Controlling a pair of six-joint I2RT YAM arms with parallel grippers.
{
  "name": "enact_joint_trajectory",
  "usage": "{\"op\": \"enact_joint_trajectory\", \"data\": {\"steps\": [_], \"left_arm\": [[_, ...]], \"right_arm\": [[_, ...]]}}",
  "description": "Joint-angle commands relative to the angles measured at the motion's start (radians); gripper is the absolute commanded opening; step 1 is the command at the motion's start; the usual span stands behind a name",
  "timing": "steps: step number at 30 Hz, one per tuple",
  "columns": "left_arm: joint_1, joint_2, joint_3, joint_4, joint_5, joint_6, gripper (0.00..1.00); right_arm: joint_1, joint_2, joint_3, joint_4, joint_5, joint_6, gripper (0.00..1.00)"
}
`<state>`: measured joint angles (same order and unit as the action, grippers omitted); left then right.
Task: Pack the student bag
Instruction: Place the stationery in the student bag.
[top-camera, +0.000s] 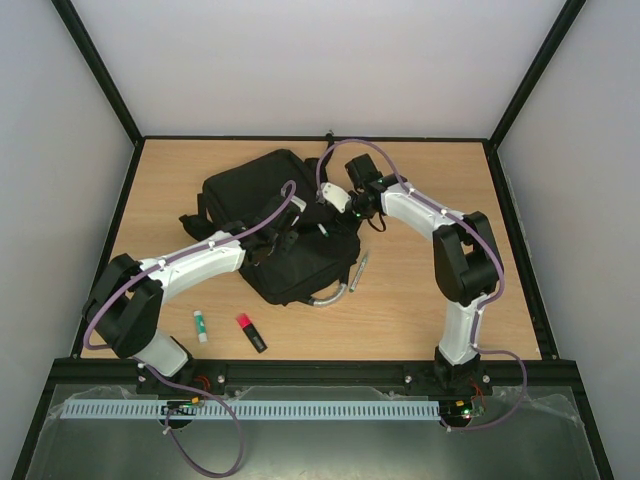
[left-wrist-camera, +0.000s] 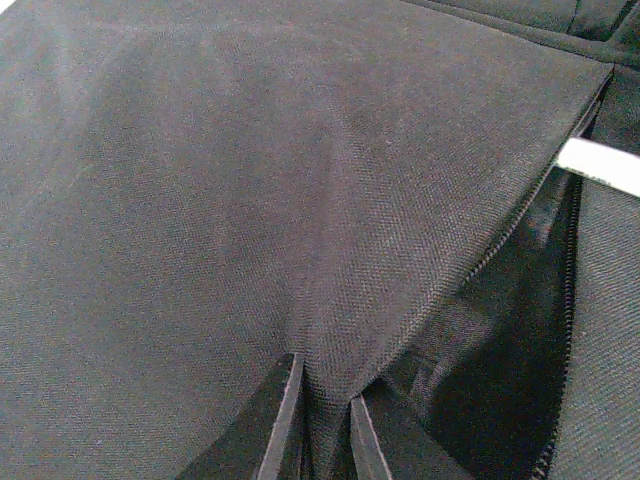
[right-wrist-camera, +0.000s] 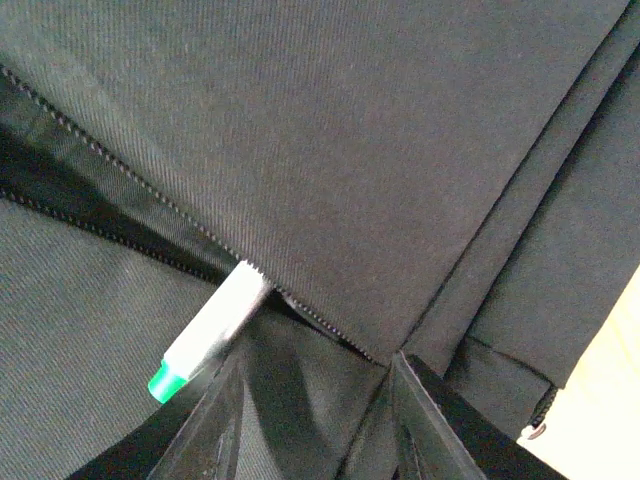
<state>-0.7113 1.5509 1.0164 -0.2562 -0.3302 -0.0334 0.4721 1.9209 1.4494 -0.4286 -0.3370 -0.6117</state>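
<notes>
- Two robot arms reach in over a black bag lying flat in the middle of a wooden table, its grey handle pointing toward the arms' bases.
- Left gripper: fingers drawn almost together, pinching a fold of the bag's top flap beside an unzipped opening.
- Right gripper: fingers standing apart over the same zip line, with only bag fabric between them and nothing clamped.
- White marker with a green cap: its far end is tucked under the flap at the zip. Its capped end lies just beside the finger on the left of the right wrist view; whether the two touch cannot be told.
- On the bare table near the left arm lie a small white stick with a green end and a red-capped black highlighter, apart from each other and from the bag.
- A silver pen lies just beside the bag's right edge.
</notes>
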Motion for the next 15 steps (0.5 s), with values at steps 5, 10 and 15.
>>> {"op": "enact_joint_trajectory", "data": {"steps": [5, 10, 15], "left_arm": [[-0.016, -0.037, 0.023, 0.006, 0.043, -0.008, 0.1], [-0.016, -0.035, 0.023, 0.005, 0.043, -0.008, 0.1], [-0.016, -0.035, 0.021, 0.005, 0.039, -0.008, 0.1]], "right_arm": [[0.006, -0.029, -0.003, -0.122, 0.07, -0.134, 0.4], [0.006, -0.025, -0.004, -0.132, -0.018, -0.113, 0.41], [0.007, 0.01, 0.011, -0.143, -0.107, -0.1, 0.43]]}}
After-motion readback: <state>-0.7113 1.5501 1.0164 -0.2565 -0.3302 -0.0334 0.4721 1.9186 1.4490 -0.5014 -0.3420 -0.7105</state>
